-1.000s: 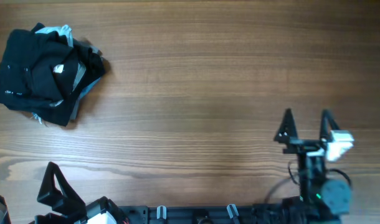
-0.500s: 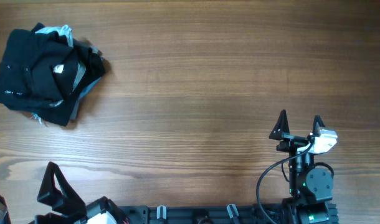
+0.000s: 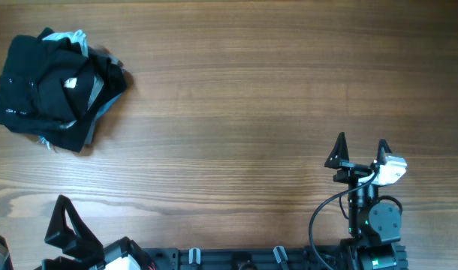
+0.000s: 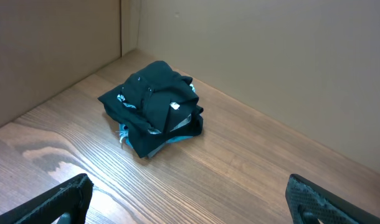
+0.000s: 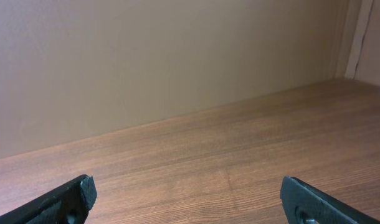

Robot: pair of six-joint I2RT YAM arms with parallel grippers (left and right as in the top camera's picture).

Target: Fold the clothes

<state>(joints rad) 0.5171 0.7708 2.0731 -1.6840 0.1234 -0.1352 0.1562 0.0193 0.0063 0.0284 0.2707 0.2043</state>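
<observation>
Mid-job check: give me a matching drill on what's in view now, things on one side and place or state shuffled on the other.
Things:
1. black T-shirt
2. left gripper
3. right gripper
4. pale blue garment

Place or state:
A. fingers open, at the right side, far from the T-shirt
B. crumpled, on top, at the far left of the table
C. fingers open, pointed toward the T-shirt
D. edge peeking out beneath the T-shirt

Pairs: 1-B, 2-C, 3-A, 4-D
</observation>
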